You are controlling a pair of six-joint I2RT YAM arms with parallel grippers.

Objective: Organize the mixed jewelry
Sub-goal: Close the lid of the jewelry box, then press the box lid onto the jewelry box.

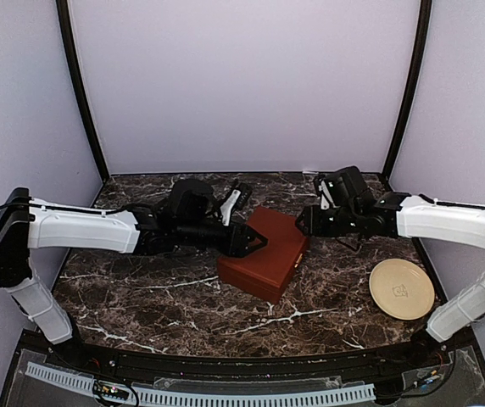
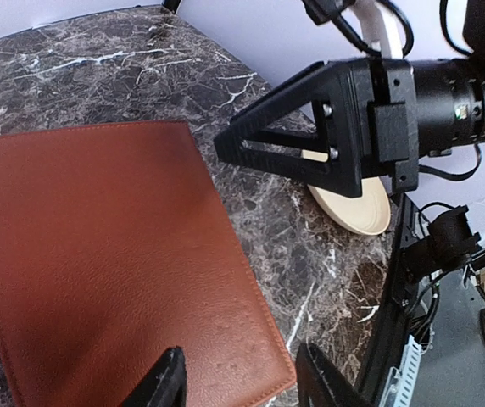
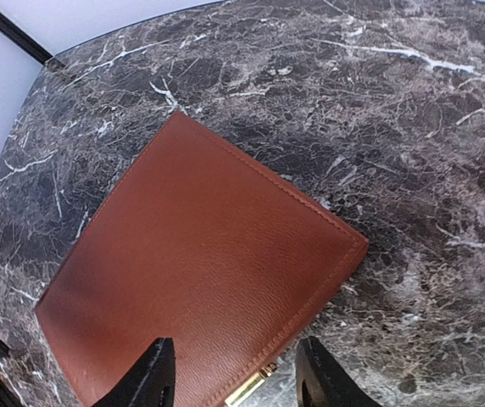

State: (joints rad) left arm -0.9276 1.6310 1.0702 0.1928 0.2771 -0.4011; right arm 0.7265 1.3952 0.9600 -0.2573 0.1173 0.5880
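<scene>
The left pincer (image 2: 241, 377) and right pincer (image 3: 236, 375) hover half-spread over the closed red-brown box (image 1: 264, 254) (a beige plate (image 1: 402, 289) sits nearby).

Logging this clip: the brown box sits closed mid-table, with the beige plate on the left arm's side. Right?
Not quite: the plate lies on the right arm's side, as the top view shows. The box is indeed closed mid-table.

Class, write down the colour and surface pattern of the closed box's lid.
Reddish-brown with a fine leather-like grain; the box lid shows best in the right wrist view.
</scene>
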